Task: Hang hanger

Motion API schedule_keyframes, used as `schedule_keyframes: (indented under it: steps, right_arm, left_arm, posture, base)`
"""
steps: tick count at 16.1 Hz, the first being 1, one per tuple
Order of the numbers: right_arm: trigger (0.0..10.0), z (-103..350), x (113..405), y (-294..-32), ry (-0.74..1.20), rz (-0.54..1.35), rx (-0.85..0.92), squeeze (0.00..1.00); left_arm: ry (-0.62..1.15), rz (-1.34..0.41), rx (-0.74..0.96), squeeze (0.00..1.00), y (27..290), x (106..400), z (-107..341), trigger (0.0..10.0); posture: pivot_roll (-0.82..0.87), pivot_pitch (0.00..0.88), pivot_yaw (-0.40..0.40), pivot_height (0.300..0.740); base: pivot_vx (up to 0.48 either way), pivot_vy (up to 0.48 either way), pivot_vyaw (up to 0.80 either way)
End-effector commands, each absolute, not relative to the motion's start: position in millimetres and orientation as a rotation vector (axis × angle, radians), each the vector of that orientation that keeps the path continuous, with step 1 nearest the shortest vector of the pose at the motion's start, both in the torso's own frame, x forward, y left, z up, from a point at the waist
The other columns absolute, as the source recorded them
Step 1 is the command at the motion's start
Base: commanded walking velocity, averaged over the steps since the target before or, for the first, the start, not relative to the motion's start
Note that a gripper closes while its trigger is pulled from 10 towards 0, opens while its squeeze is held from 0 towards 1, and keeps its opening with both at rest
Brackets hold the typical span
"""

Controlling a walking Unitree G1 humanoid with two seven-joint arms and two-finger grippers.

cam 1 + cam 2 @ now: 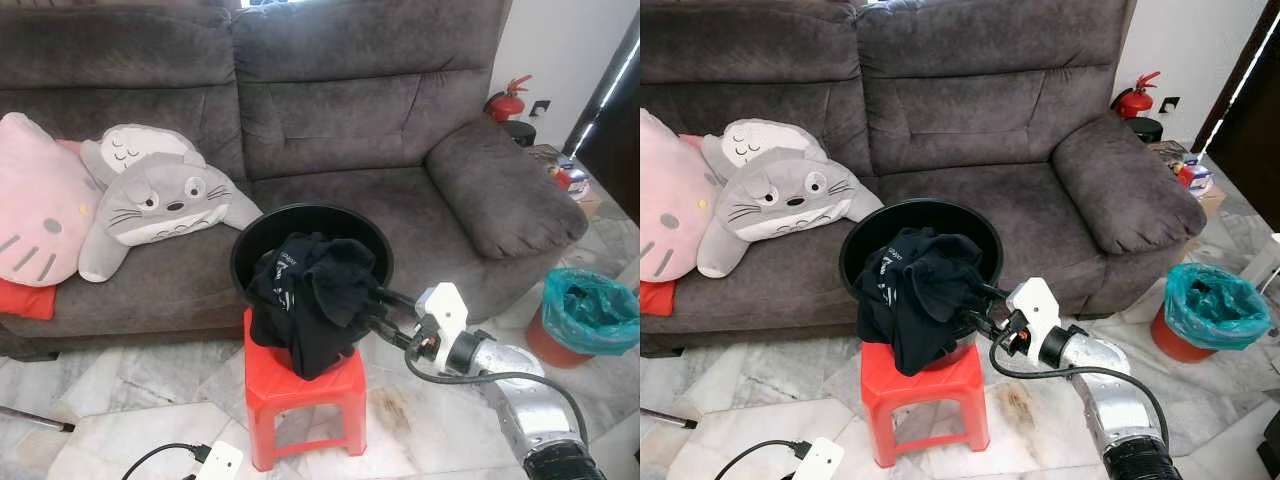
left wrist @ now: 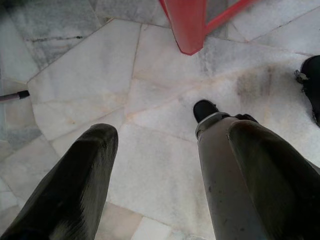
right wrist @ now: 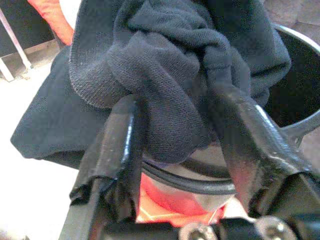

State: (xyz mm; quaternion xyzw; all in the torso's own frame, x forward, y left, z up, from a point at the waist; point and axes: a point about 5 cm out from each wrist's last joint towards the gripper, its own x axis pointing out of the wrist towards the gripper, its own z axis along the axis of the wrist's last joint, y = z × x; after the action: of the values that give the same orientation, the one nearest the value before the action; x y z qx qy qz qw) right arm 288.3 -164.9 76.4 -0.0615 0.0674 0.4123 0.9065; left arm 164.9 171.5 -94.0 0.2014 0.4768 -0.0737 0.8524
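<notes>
Head views: a black basin (image 1: 262, 232) sits on a red stool (image 1: 300, 395) at lower centre of the frame, just in front of a grey sofa (image 1: 380, 120). A black garment (image 1: 315, 295) is heaped in the basin and spills over its front rim, hanging down across the stool top.

Right gripper (image 1: 378, 310) reaches in from the lower right — its black fingers meet the garment at the basin's right-hand rim. Right wrist view: the jaws stand apart with a fold of knit cloth (image 3: 170, 100) bunched between them; the cloth touches both fingers, but a firm clamp is not evident, so the jaws read as straddling rather than pinching.

Left gripper (image 2: 155, 165) hangs idle over the marble floor (image 2: 150, 65), jaws apart, a stool leg at the upper edge of the left wrist view.

Hanger: none can be made out. If present it is buried under the garment — judged the likely reason the gripper works at the cloth first.

Other items: plush toys (image 1: 150, 200) on the sofa's left, green-lined bin (image 1: 585, 310) at right.
</notes>
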Motion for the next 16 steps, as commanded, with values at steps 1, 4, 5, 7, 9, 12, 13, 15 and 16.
schedule_keyframes:
  steps: [1,4,5,7,9,12,13,15,16]
  right_arm:
    - [0.0,77,289,-162,0.134,0.865,-0.136,0.0]
    - [0.0,76,288,-162,0.135,0.866,-0.138,0.0]
    - [0.0,76,289,-162,0.137,0.859,-0.153,0.0]
    - [0.0,77,295,-168,0.127,0.799,-0.195,0.0]
    - [0.0,88,308,-182,0.08,0.657,-0.285,0.0]
    - [0.0,114,324,-199,-0.036,0.465,-0.355,0.0]
    - [0.0,121,328,-208,-0.065,0.377,-0.357,0.0]
    - [0.0,134,335,-225,-0.109,0.22,-0.356,0.0]
    - [0.0,140,337,-233,-0.118,0.159,-0.34,0.0]
  left_arm:
    - [1.02,-0.153,0.441,0.0,175,162,-95,10.0]
    - [1.02,-0.154,0.443,0.0,175,162,-95,10.0]
    - [1.021,-0.154,0.444,0.0,175,162,-95,10.0]
    - [1.02,-0.153,0.444,0.0,175,162,-95,10.0]
    - [1.02,-0.151,0.445,0.0,175,162,-95,10.0]
    - [1.018,-0.152,0.447,0.0,175,162,-95,10.0]
    - [1.016,-0.151,0.447,0.0,175,162,-95,10.0]
    - [1.014,-0.151,0.447,0.0,175,162,-95,10.0]
    - [1.014,-0.152,0.449,0.0,175,162,-95,10.0]
  posture:
    - [-0.2,0.01,0.023,0.74]
    - [-0.2,0.011,0.024,0.74]
    - [-0.2,0.01,0.024,0.74]
    - [-0.2,0.01,0.024,0.74]
    - [-0.2,0.01,0.025,0.74]
    - [-0.21,0.01,0.024,0.74]
    - [-0.21,0.01,0.024,0.74]
    - [-0.21,0.009,0.024,0.74]
    - [-0.21,0.009,0.028,0.74]
  base:
    - [0.0,0.0,0.0]
    - [0.0,0.0,0.0]
    - [0.0,0.0,0.0]
    - [0.0,0.0,0.0]
    - [0.0,0.0,0.0]
    - [0.0,0.0,0.0]
    - [0.0,0.0,0.0]
    - [0.0,0.0,0.0]
    - [0.0,0.0,0.0]
